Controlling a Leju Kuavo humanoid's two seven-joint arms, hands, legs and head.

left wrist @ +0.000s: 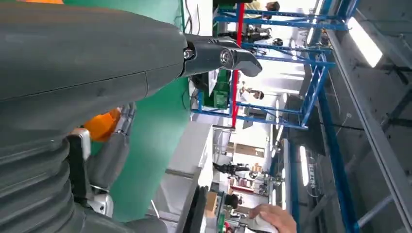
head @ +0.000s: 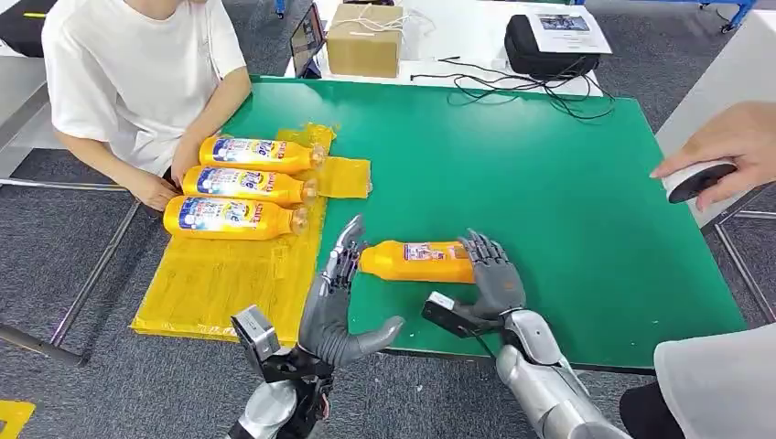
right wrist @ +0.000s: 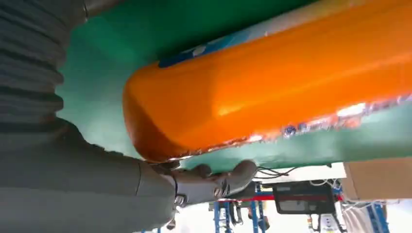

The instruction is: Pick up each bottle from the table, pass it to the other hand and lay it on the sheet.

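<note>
From the head view, three bottles (head: 252,183) are seen lying on the yellow sheet (head: 229,274); a fourth bottle (head: 416,261) lies on the green table (head: 549,183) by the right hand (head: 490,274), beside the spread, empty left hand (head: 339,302). A person's hand (head: 151,187) rests beside the sheet. In the right wrist view, fingers (right wrist: 214,179) are open beside the bottle's base.

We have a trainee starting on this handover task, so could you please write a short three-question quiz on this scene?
1. Count: how many bottles lie on the yellow sheet?
2. True or false: the right hand is at the base end of the orange bottle on the green table.
3. Multiple choice: the left hand is (a) gripping a bottle on the sheet, (b) open beside the cap end of the orange bottle, (c) resting on the cardboard box.

Key: 1. three; 2. true; 3. b
</note>
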